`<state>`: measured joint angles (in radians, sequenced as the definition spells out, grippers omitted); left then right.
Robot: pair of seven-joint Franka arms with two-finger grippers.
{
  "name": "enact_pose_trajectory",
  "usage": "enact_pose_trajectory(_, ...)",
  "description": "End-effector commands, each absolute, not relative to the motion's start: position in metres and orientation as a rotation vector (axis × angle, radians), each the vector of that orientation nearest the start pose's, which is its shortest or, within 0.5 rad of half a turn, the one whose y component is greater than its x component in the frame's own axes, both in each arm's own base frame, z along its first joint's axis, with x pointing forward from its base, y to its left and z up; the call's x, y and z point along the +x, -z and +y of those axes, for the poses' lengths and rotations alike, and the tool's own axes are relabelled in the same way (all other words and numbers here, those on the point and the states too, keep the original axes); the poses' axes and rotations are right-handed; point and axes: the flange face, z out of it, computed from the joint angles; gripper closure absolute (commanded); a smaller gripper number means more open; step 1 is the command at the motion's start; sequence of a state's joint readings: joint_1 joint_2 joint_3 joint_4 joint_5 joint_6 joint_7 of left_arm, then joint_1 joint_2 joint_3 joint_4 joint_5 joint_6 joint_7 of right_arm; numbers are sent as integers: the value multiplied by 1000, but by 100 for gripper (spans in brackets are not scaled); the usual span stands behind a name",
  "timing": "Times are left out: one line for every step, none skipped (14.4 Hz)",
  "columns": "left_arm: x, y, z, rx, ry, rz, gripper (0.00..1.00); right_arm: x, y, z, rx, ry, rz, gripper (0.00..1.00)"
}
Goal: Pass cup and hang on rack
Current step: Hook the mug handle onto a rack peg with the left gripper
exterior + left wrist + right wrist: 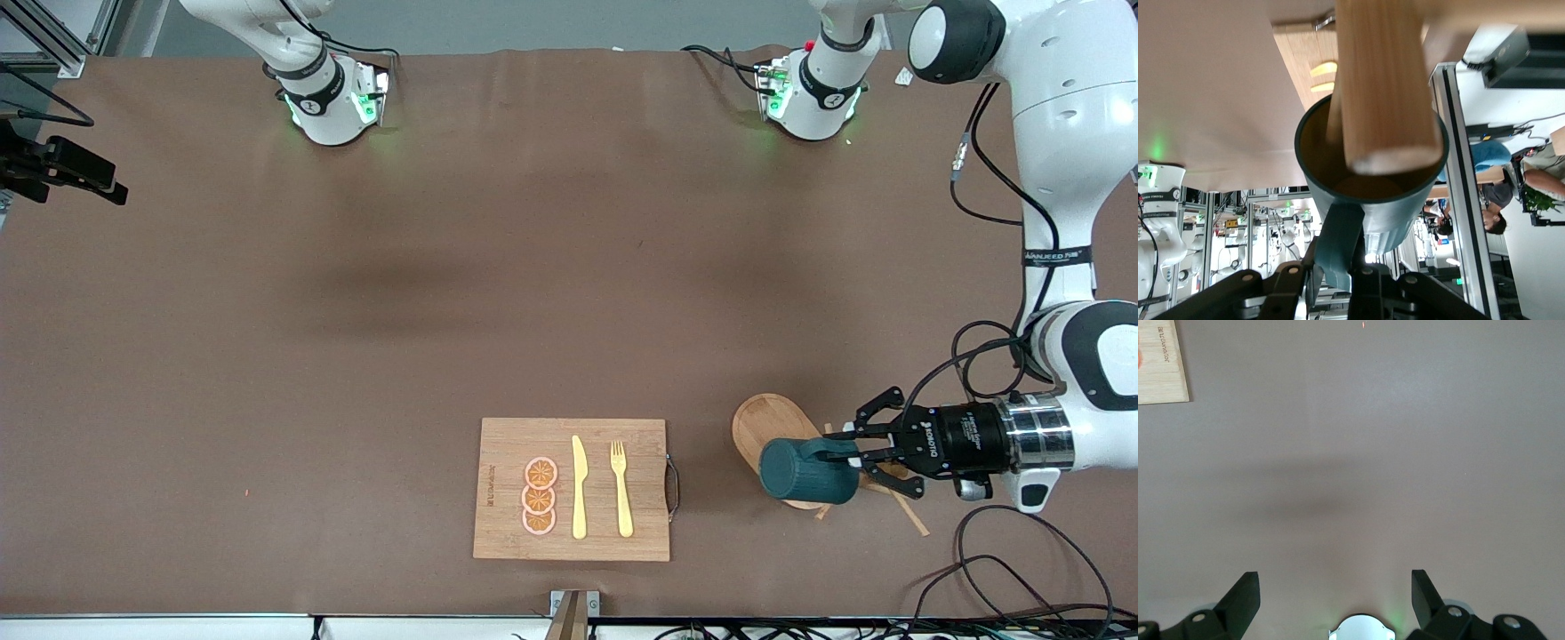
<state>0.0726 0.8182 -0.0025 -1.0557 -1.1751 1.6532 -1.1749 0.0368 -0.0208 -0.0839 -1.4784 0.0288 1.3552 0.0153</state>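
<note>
Board point(511, 533): bamboo, nearest the front camera; on it three orange slices point(539, 496), one knife point(579, 487), one fork point(621, 487) (all lying flat, side by side).
Cup point(805, 471): one, on its side in the air over the rack's base, mouth turned toward the gripper; the left wrist view shows the rack's post and a thin peg inside its mouth.
Rack point(766, 421): one, beside the board toward the left arm's end; oval base on the table, pegs poking out under the cup.
Left gripper point(845, 455): clamped on the cup's handle.
Right gripper point(1336, 597): fingers apart, holding nothing, waiting high over bare table.
</note>
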Motion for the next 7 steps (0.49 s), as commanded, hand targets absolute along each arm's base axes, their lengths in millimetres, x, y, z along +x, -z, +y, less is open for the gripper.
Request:
enact_pose_trajectory(764,-383,-31,1540,909,1438,99,516,-666,-23,-3102,-152,94,0)
enact_pose_trajectory(764,-381,-29,1538,911,1441,99,516,-666,-23,-3101,-152,94,0)
enact_pose_trajectory(764,-379,-29,1538,914,1444,99,516,-666,-23,-3102,-152,94,0)
enact_pose_trajectory(763,-377,-27,1554,907,1454,99,516,-666,-23,-3102,-152,94,0)
enact_pose_trajectory(763,-375,-26,1569,901,1463,99,516,-666,-23,-3102,-152,94,0)
enact_pose_trajectory(763,-373,-21,1566,898,1469,99,516,-666,-23,-3102,-152,94,0)
enact_pose_trajectory(763,-371,-21,1565,901,1471,99,516,-666,-23,-3102,-152,94,0)
